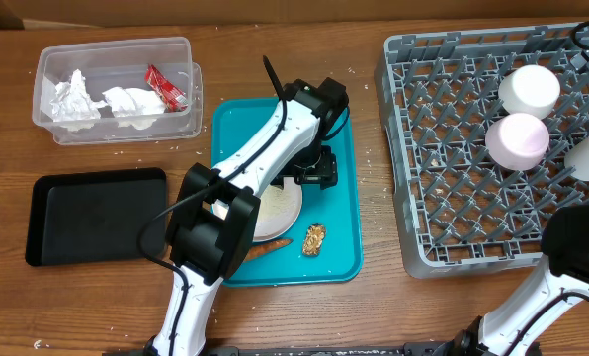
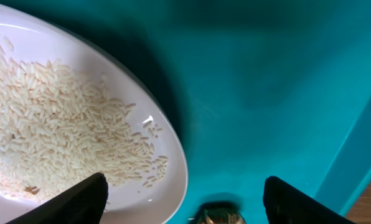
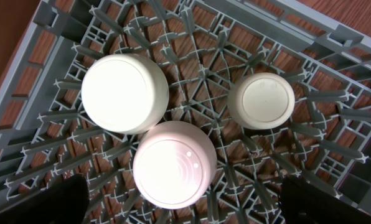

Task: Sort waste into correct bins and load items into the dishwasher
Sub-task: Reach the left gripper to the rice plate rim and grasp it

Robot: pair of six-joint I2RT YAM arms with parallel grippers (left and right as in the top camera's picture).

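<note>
A white plate [image 1: 280, 208] covered in rice grains [image 2: 55, 124] lies on the teal tray [image 1: 339, 138]. Beside it are an orange carrot piece [image 1: 270, 247] and a brown food lump [image 1: 314, 238]. My left gripper [image 1: 314, 170] hangs open just over the plate. In the left wrist view the plate [image 2: 145, 196] has its rim between the fingers of the left gripper [image 2: 184, 182], and the lump [image 2: 220, 216] shows at the bottom edge. My right gripper [image 3: 182, 186] is open, high above the grey dish rack [image 1: 443, 148], which holds a white bowl [image 3: 124, 93], a pale bowl [image 3: 173, 163] and a cup [image 3: 261, 101], all upside down.
The clear tub [image 1: 47, 59] at the back left holds crumpled napkins [image 1: 77, 97] and a red wrapper [image 1: 164, 87]. In front of it lies the black tray [image 1: 97, 213]. A few loose rice grains are scattered on the wood around the teal tray.
</note>
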